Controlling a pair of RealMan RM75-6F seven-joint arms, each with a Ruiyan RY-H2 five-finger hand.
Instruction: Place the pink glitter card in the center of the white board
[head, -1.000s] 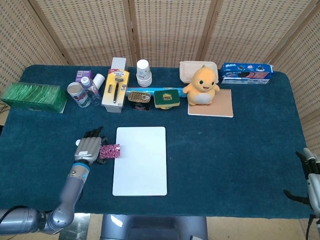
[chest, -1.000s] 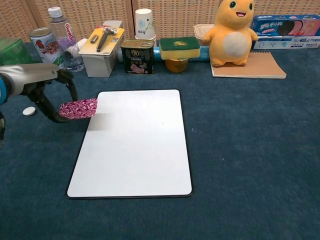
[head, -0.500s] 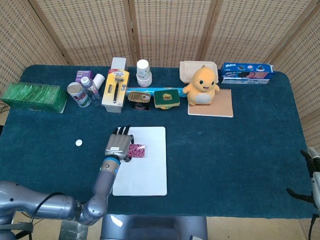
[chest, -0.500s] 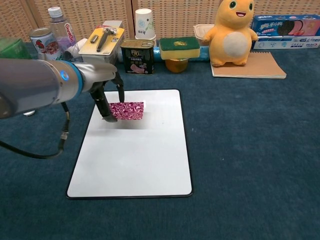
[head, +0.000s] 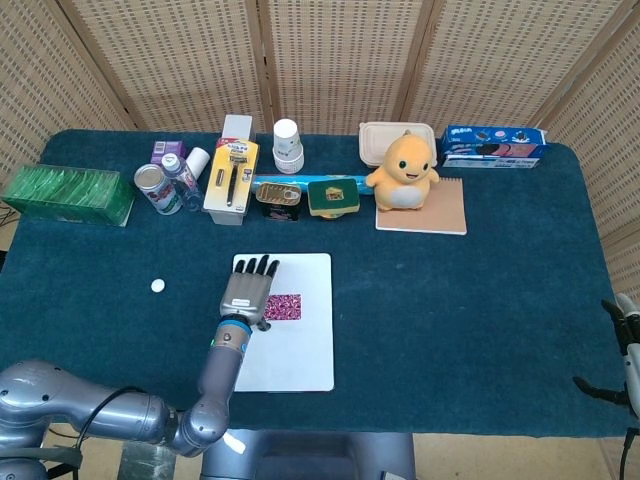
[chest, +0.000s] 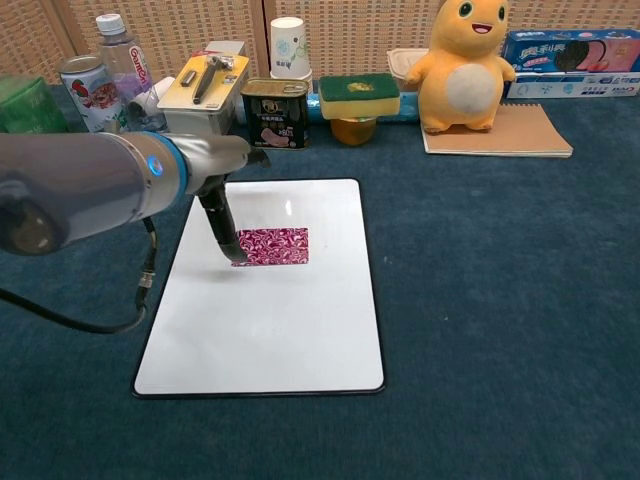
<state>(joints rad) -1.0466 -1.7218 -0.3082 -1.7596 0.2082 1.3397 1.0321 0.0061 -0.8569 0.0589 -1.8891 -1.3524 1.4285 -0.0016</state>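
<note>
The pink glitter card (head: 283, 306) (chest: 272, 246) lies low on the upper middle of the white board (head: 295, 355) (chest: 270, 330), roughly flat. My left hand (head: 248, 292) (chest: 215, 168) reaches over the board's left side and only touches the card's left edge; one dark finger (chest: 226, 228) runs down to that edge, while the other fingers (head: 256, 266) point toward the back of the table. My right hand (head: 622, 350) shows only at the far right edge of the head view, fingers apart, holding nothing.
A row of items lines the back: green box (head: 68, 194), can (head: 151, 181), bottle (head: 182, 178), razor pack (head: 231, 176), paper cup (head: 288, 146), tin (head: 279, 194), yellow plush (head: 404, 172) on a notebook, cookie box (head: 493, 146). A small white cap (head: 157, 286) lies left of the board.
My left hand carried the card rightward from off the board's left edge onto the board, then further toward its middle and lower. The right hand stayed put.
</note>
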